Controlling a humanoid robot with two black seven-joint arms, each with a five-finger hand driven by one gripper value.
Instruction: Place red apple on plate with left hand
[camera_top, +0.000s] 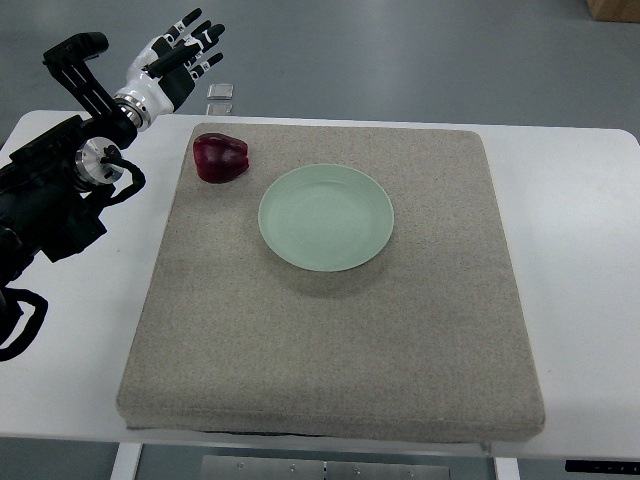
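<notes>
1. The left hand (180, 55) is raised at the upper left, beyond the far edge of the worktop (570, 200), with its fingers (205, 38) spread and straight, holding nothing.
2. The fingers are black with white segments and point up and to the right (toward the grey floor past the worktop).
3. The left arm (60, 190) is black, bulky at the joints, and comes in from the left edge, crossing the far left corner of the worktop.
4. Just beside the fingertips, on the far side of the worktop edge, lie two small clear squares (220, 98); what they are I cannot tell.
5. The apple (220, 157) is dark red and rests on the mat (330, 340) near its far left corner, below and right of the hand, apart from it.
6. The plate (326, 217) is pale green, round and bare, and sits on the mat right of the apple and a little nearer the camera; the two are near but not touching.
7. The mat is a beige, coarse-textured square pad that covers most of the white worktop.
8. A brown box corner (615, 8) shows at the top right, well apart from everything else.
</notes>
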